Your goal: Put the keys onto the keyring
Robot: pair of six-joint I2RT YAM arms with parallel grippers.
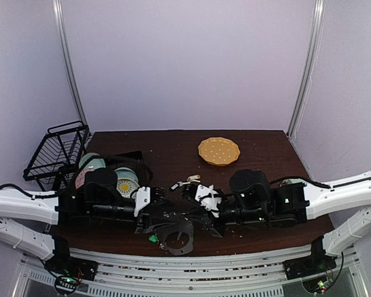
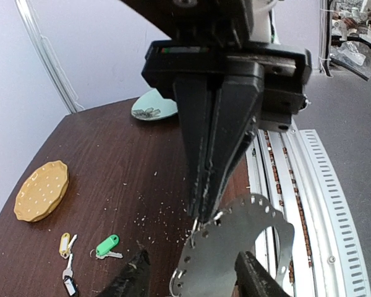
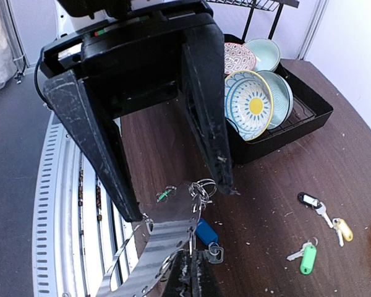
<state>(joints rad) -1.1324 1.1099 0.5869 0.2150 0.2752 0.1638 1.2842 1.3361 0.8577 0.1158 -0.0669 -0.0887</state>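
Note:
The keyring (image 2: 247, 232), a flat grey ring with holes, hangs in the air above the table's front edge (image 1: 179, 240). My right gripper (image 3: 191, 265) is shut on its inner edge, beside a small wire loop; it enters the left wrist view from above (image 2: 201, 216). A blue-tagged key (image 3: 205, 232) hangs from the ring. My left gripper (image 2: 195, 275) is open, its fingers (image 3: 127, 198) wide apart on either side of the ring. Loose keys lie on the table: green tag (image 2: 107, 246), cream tag (image 2: 64, 243), black tag (image 3: 309, 200).
An orange dotted plate (image 1: 219, 150) lies at the back. A black tray with patterned bowls (image 3: 260, 99) stands at the left, and a wire basket (image 1: 59, 151) behind it. A pale green dish (image 2: 153, 105) lies at the right. Crumbs dot the wood.

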